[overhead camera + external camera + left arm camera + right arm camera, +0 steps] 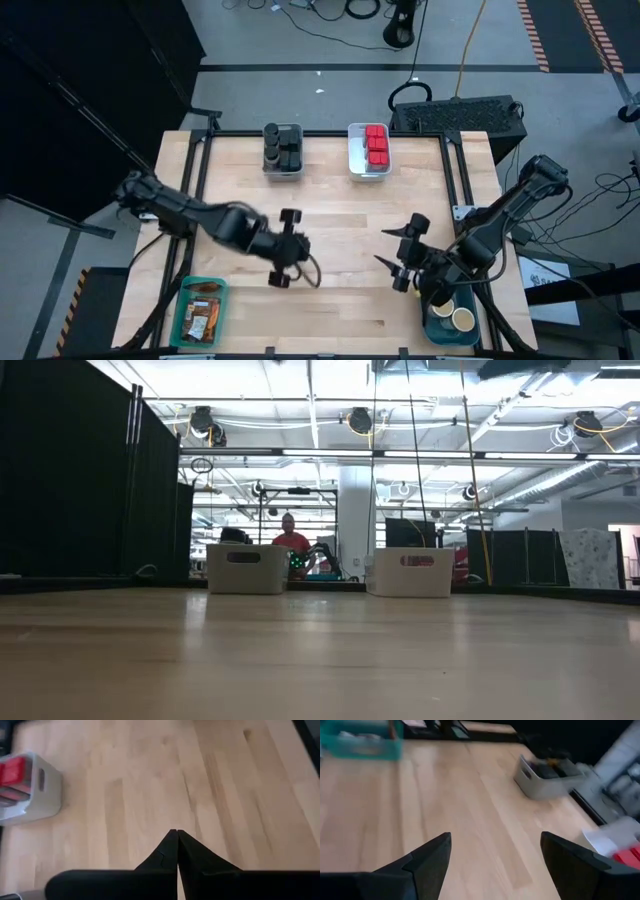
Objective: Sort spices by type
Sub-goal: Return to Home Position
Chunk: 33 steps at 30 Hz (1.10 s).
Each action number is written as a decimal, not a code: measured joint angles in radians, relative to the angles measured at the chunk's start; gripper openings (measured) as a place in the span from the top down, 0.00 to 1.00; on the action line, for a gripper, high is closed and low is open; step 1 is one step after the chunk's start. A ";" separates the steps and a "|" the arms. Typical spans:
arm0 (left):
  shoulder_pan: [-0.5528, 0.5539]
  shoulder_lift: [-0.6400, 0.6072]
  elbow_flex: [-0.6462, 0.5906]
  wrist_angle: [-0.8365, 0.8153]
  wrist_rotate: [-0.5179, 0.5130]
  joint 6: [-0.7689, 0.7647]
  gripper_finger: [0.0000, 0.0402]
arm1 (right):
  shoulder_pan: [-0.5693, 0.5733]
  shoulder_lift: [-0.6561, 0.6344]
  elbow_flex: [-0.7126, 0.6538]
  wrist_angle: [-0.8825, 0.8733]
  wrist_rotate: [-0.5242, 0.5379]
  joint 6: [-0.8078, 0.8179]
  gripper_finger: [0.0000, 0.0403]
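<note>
Left tool [176,831] is hovering pinched shut, empty — right tool [495,837] is gaping wide, empty; two tan-topped jars [463,320] are sitting lower right.

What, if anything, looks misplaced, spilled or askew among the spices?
Nothing stands out. Dark jars sit in the grey bin, red tins in the white bin, packets in the teal bin, tan-topped jars in the blue bin, each type together.

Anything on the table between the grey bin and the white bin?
Nothing. The high view shows bare tabletop between the grey bin and the white bin.
</note>
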 joint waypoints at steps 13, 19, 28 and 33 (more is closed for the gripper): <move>-0.130 -0.082 -0.182 0.337 -0.180 0.148 0.98 | -0.128 0.000 -0.154 0.808 -0.210 -0.689 0.28; -0.061 -0.244 -0.376 0.481 -0.118 0.184 0.98 | -0.240 0.000 -0.185 0.932 -0.312 -0.849 0.28; 0.047 -0.535 -0.651 0.646 -0.075 0.235 0.98 | -0.399 -0.006 -0.186 1.062 -0.533 -1.014 0.28; 0.126 -0.682 -0.761 0.646 -0.053 0.236 0.98 | -0.457 -0.018 -0.186 1.069 -0.583 -1.035 0.28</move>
